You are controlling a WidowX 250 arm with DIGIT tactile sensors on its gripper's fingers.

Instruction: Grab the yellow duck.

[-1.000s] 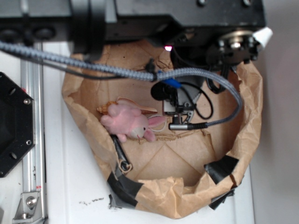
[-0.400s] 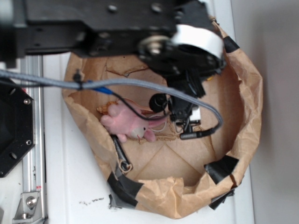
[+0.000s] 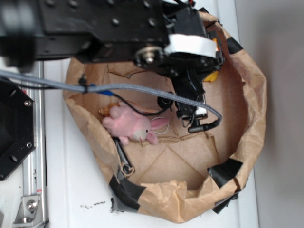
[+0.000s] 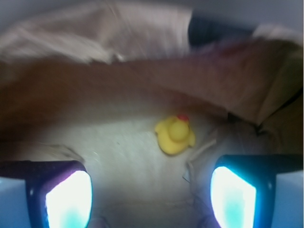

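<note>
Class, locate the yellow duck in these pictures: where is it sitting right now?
In the wrist view the yellow duck sits on the paper floor, ahead of the open gripper and slightly right of centre, close to the crumpled paper wall.

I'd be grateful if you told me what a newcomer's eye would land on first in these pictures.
Probably the fluffy pink plush bunny, lying at the left of the crumpled brown paper basin in the exterior view. Next, the small glossy yellow rubber duck in the wrist view, sitting untouched on the paper floor ahead of the open end effector, near the far wall.
</note>
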